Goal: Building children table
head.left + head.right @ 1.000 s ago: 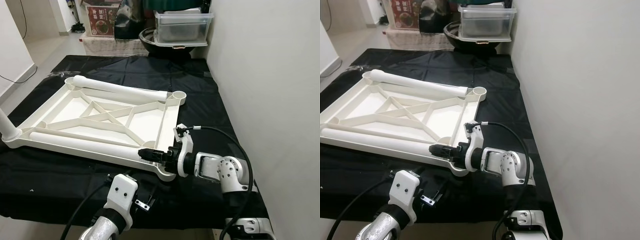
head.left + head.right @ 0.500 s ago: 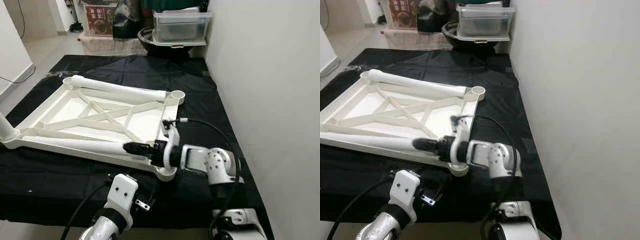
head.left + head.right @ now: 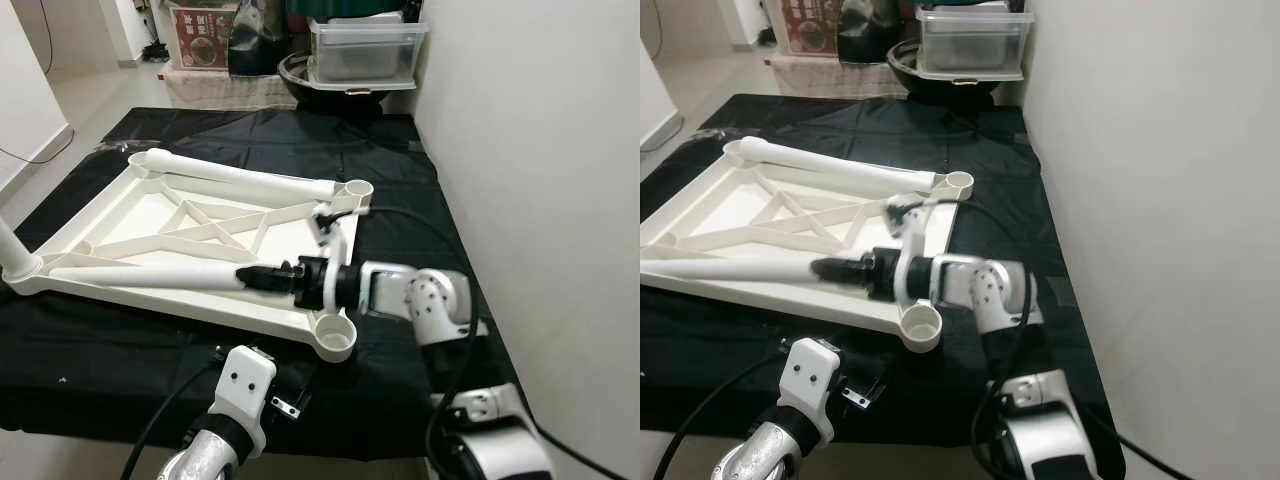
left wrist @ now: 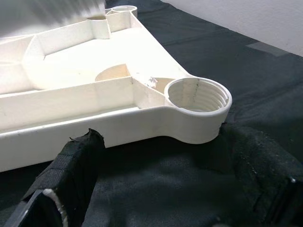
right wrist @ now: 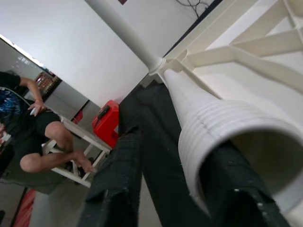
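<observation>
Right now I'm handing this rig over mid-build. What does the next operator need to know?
Right gripper: open, one finger inside the threaded end of the lifted leg, low over the upturned tabletop.
Left gripper: open, empty, just in front of the near corner socket.
Done: one upright leg stands in the left corner.
Left: fit the lifted leg, then the loose leg lying along the far edge. The near corner socket and the far right socket are empty.

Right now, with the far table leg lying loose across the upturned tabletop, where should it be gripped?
Grip the far leg near its open end by the corner socket, coming from above with the tool's fingers astride it. It's a round tube lying flat on the tabletop, so its sides are free.
</observation>
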`<state>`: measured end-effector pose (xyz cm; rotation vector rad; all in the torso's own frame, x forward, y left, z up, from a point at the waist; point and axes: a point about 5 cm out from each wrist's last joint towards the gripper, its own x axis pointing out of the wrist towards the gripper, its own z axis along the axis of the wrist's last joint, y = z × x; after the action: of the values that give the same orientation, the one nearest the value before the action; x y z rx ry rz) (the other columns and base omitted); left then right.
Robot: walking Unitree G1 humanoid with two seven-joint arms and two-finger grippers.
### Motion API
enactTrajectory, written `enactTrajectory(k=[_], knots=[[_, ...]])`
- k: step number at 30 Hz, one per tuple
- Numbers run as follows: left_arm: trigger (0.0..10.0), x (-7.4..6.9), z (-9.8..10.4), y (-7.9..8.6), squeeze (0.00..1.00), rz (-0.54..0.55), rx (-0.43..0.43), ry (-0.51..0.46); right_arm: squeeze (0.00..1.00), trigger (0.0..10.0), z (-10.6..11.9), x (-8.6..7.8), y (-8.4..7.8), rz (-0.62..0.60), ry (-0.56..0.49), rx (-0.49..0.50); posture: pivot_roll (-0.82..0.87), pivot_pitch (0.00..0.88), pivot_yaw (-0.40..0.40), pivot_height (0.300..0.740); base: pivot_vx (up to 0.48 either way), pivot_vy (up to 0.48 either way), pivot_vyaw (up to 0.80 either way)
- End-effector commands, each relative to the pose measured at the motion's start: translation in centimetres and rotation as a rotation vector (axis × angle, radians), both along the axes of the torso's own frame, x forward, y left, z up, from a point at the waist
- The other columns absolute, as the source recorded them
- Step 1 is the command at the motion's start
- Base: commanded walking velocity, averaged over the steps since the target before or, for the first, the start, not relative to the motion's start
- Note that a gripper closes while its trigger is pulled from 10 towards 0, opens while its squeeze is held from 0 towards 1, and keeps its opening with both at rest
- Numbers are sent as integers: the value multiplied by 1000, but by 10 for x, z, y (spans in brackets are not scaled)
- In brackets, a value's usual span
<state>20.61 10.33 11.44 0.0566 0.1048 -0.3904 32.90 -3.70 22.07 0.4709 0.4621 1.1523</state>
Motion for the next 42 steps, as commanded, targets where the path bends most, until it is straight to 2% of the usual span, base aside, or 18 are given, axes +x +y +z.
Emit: enactTrajectory(k=[1,7,11,17,25,28,29,30,31,32,34,35,37,38,39,40,41,42], knots=[[10000,-1,-3,0,0,-8,11,17,0,0,5,6,-3,-13,-24,2,98,84,-57,740,0,0,0],[10000,0,-4,0,0,-10,14,15,0,0,14,19,-17,-67,-79,16,99,80,-58,740,0,0,0],[10000,1,-4,0,0,-9,14,15,0,0,17,20,-22,-69,-98,38,100,81,-57,740,0,0,0],[10000,2,-3,1,0,-11,18,10,0,0,24,16,-42,9,-149,150,105,73,-55,740,0,0,0],[10000,2,-3,2,0,-13,6,6,0,0,27,19,-63,-1,-158,217,106,66,-51,740,0,0,0],[10000,8,10,9,0,42,-108,-15,0,0,23,25,-89,-89,-143,249,101,58,-52,740,0,0,0],[10000,8,10,9,0,42,-108,-15,0,0,23,25,-89,-89,-143,249,101,58,-52,740,0,0,0],[10000,13,16,13,459,81,-163,-30,0,0,20,25,-97,-108,-123,277,104,54,-54,740,0,0,0],[10000,17,20,16,459,105,-196,-41,0,0,19,24,-101,-115,-110,295,104,54,-54,740,0,0,0],[10000,26,29,23,1000,143,-273,-58,0,0,14,21,-108,-118,-86,322,103,44,-50,740,0,0,0],[10000,39,44,34,1000,182,-403,-86,0,0,5,15,-119,-116,-49,367,103,43,-49,740,0,0,0],[10000,39,44,34,1000,182,-403,-86,0,0,5,15,-119,-116,-49,367,103,43,-49,740,0,0,0],[10000,48,59,43,1000,182,-524,-114,0,0,-1,9,-128,-116,-18,420,100,34,-43,740,0,0,0],[10000,48,59,43,1000,182,-524,-114,0,0,-1,9,-128,-116,-18,420,100,34,-43,740,0,0,0],[10000,52,65,48,1000,179,-576,-126,0,0,-3,5,-131,-110,-8,449,98,32,-38,740,0,0,0],[10000,52,65,48,1000,179,-576,-126,0,0,-3,5,-131,-110,-8,449,98,32,-38,740,0,0,0],[10000,55,69,51,0,166,-640,-126,0,0,-6,1,-133,-102,5,471,97,25,-38,740,0,0,0],[10000,57,71,54,0,144,-679,-126,0,0,-10,-3,-135,-94,18,494,98,26,-38,740,0,0,0]])
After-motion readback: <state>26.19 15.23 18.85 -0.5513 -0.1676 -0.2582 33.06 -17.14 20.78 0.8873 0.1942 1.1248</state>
